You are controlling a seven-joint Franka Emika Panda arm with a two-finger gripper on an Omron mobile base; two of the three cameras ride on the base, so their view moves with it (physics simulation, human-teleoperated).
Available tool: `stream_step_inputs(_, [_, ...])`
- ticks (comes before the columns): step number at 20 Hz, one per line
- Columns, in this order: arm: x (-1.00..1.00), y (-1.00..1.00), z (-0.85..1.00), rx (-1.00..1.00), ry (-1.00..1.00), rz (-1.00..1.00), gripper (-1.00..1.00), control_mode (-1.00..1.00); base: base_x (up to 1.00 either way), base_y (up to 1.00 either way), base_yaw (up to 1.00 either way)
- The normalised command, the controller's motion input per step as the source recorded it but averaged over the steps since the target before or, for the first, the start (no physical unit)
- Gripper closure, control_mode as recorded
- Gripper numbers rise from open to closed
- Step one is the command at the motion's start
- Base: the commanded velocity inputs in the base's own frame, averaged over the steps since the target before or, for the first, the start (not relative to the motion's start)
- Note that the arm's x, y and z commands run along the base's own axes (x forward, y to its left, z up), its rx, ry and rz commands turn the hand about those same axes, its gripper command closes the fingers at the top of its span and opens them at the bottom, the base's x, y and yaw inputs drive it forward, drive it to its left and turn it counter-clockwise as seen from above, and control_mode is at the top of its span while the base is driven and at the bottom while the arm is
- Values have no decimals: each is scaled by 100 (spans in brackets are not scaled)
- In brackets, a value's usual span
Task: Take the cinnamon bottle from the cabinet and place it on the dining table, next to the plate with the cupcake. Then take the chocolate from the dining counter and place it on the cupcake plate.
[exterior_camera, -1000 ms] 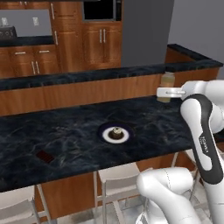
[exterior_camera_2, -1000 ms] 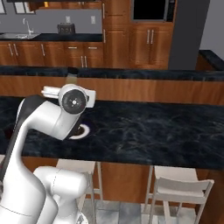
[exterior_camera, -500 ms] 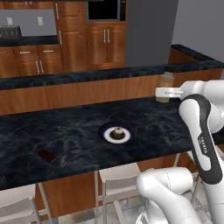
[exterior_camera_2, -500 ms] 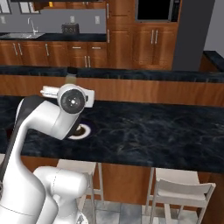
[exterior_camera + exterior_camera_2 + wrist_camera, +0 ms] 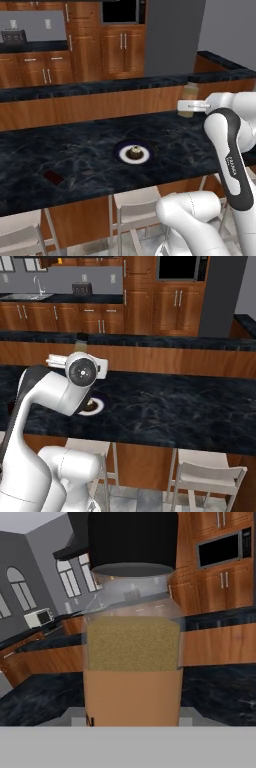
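Note:
My gripper (image 5: pixel 188 106) is shut on the cinnamon bottle (image 5: pixel 190 94), a tan bottle with a dark cap. It hangs upright in front of the dining table (image 5: pixel 75 150). In the hand view the cinnamon bottle (image 5: pixel 132 647) stands very close, between the fingers. The white plate (image 5: pixel 121 154) with the cupcake (image 5: pixel 134 150) lies mid-table, to the left of the bottle and farther from me. The chocolate (image 5: pixel 52 177) lies flat near the table's front left. In the right base view my arm half hides the plate (image 5: pixel 98 404). Which wooden unit at the back is the cabinet I cannot tell.
A higher black-topped wooden ledge (image 5: pixel 100 89) runs behind the table, well beyond the bottle. White stools (image 5: pixel 131 206) (image 5: pixel 210 476) stand under the table's front edge. A far counter carries a toaster (image 5: pixel 81 289) and a sink (image 5: pixel 30 297).
The background has slid slightly sideways, so the camera has moved a little. The bottle stays in the shut gripper at about the same spot in front of the table.

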Motion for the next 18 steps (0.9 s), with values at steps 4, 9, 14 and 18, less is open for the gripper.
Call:
stream_step_inputs(4, [0,0,0,0,0,0,100,100,40,0,15])
stream_step_inputs(9, [0,0,0,0,0,0,100,100,8,1,6])
stream_step_inputs(14, [0,0,0,0,0,0,100,100,0,0,0])
stream_step_inputs(18, [0,0,0,0,0,0,100,100,0,0,0])
